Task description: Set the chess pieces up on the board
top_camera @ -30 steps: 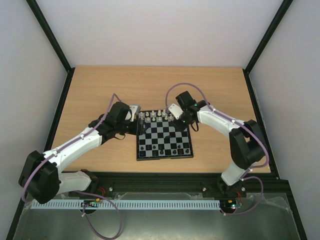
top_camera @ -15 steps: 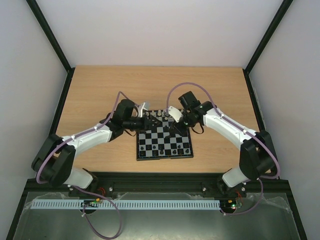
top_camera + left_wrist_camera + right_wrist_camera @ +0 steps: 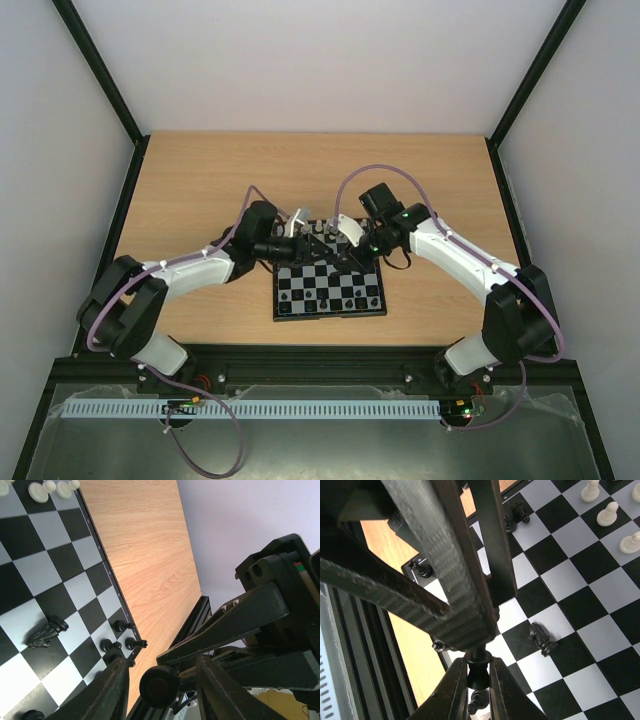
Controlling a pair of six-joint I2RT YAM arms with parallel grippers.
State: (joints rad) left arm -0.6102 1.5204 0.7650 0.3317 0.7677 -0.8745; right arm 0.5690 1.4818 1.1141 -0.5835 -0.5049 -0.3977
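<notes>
The chequered board [image 3: 330,300] lies mid-table, with both grippers meeting over its middle. My right gripper [image 3: 478,665] is shut on a small black chess piece [image 3: 479,676], held well above the board. In the left wrist view that same black piece [image 3: 159,686] shows base-on between the spread fingers of my left gripper [image 3: 161,662], which is open with gaps on both sides. A black knight [image 3: 541,637] lies toppled on the board. Other black pieces [image 3: 122,640] stand along one edge, and white pieces [image 3: 607,512] stand on the opposite side.
The board rests on a wooden table [image 3: 200,190] enclosed by white walls and black frame posts [image 3: 100,70]. My left gripper [image 3: 308,238] and right gripper [image 3: 338,248] are crowded close together, with their fingers crossing in both wrist views.
My left arm has swung right over the board's middle until its open fingers bracket the piece in the right gripper. The right gripper shifted slightly towards it.
</notes>
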